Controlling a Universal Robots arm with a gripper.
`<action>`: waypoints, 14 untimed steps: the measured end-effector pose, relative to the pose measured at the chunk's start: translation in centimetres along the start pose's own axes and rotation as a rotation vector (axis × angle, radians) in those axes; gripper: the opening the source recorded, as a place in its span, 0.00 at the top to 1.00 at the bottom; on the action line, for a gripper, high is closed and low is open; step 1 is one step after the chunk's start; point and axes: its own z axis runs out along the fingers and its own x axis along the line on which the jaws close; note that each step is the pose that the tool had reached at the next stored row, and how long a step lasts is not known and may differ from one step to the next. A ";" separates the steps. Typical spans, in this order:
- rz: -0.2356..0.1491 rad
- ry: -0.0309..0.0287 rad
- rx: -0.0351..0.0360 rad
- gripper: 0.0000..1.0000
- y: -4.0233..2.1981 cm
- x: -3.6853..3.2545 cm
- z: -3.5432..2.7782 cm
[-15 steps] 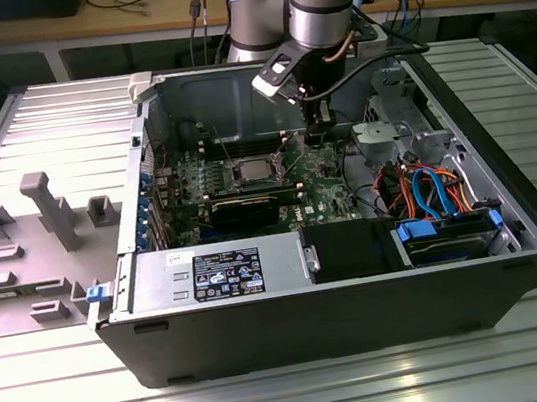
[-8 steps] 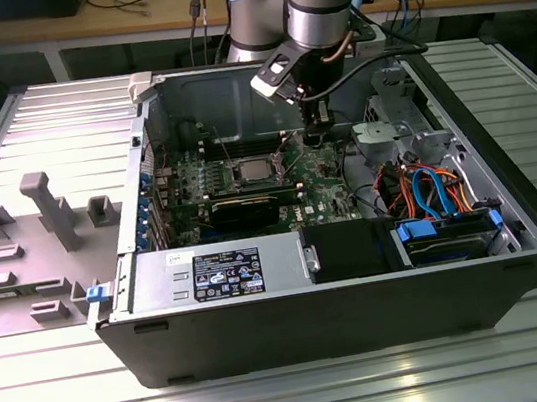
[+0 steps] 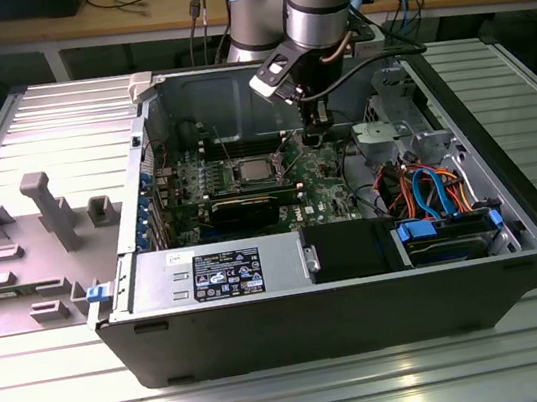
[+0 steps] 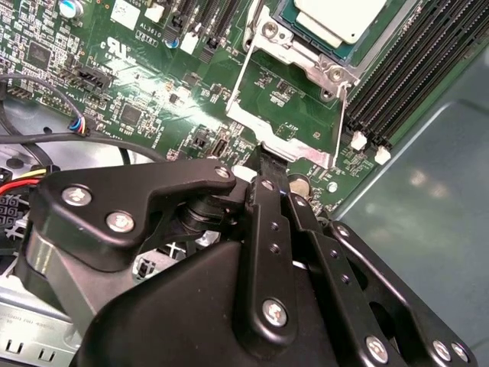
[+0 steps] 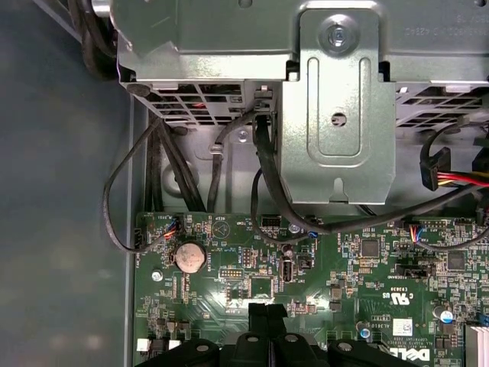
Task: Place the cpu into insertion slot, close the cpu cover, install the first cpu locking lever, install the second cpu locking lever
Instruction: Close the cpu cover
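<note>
Cpu (image 4: 340, 19) seated in insertion slot (image 4: 269, 30), mid-board. Cpu cover (image 4: 246, 88) open, lying on slot's side toward exterior view's right. Gripper (image 4: 269, 162) fingers nearly together, apparently pinching cover's free edge, far from hinge for leverage.

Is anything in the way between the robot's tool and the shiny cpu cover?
Nothing visible is. In the second wrist view the tool is right at the edge of the cpu cover, which is swung open beside the cpu.
</note>
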 end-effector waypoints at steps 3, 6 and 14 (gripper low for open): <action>0.000 0.0001 0.0000 0.89 -0.05 0.00 0.00; 0.000 0.0001 0.0000 0.89 -0.07 0.00 0.00; 0.000 0.0000 0.0000 0.89 -0.26 0.01 0.00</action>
